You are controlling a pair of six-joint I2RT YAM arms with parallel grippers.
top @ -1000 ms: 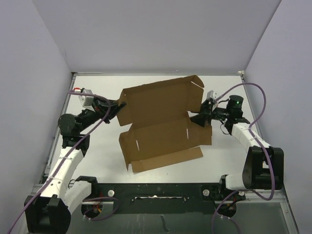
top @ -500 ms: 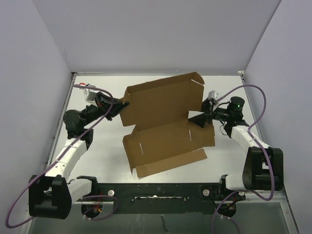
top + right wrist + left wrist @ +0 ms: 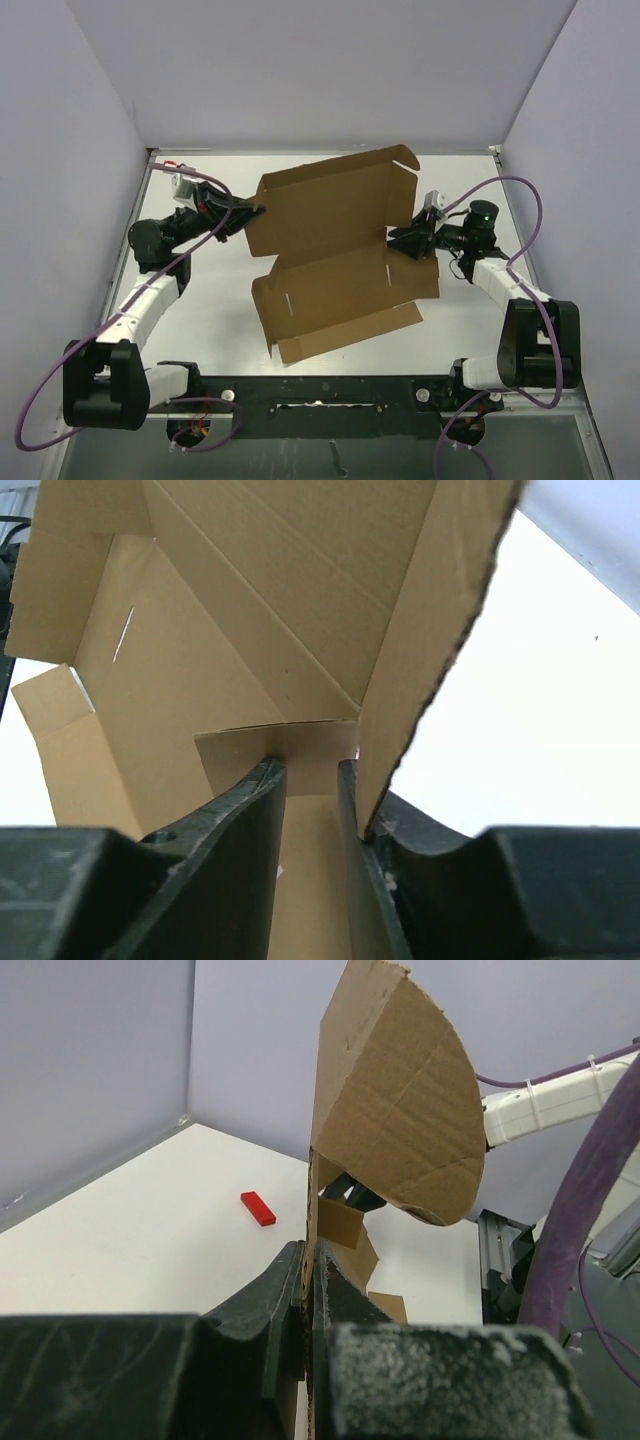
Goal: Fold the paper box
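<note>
The brown paper box (image 3: 330,250) lies part-unfolded in the middle of the table, its far panel raised and tilted. My left gripper (image 3: 250,213) is shut on the left edge of that raised panel. In the left wrist view its jaws (image 3: 308,1260) pinch the cardboard edge, and a rounded flap (image 3: 400,1110) stands above them. My right gripper (image 3: 402,240) is at the box's right side. In the right wrist view its jaws (image 3: 312,770) stand a little apart with nothing clamped between them. A small flap (image 3: 280,742) lies just past the tips, and a side panel (image 3: 430,630) leans on the right finger.
A small red block (image 3: 258,1208) lies on the white table beyond the box in the left wrist view. Grey walls close in the table on the left, far and right sides. The black arm-base rail (image 3: 320,390) runs along the near edge.
My left gripper has moved slightly to the right, still holding the far panel raised. The box has shifted slightly to the right. My right gripper has partly closed its jaws at the box's side.
</note>
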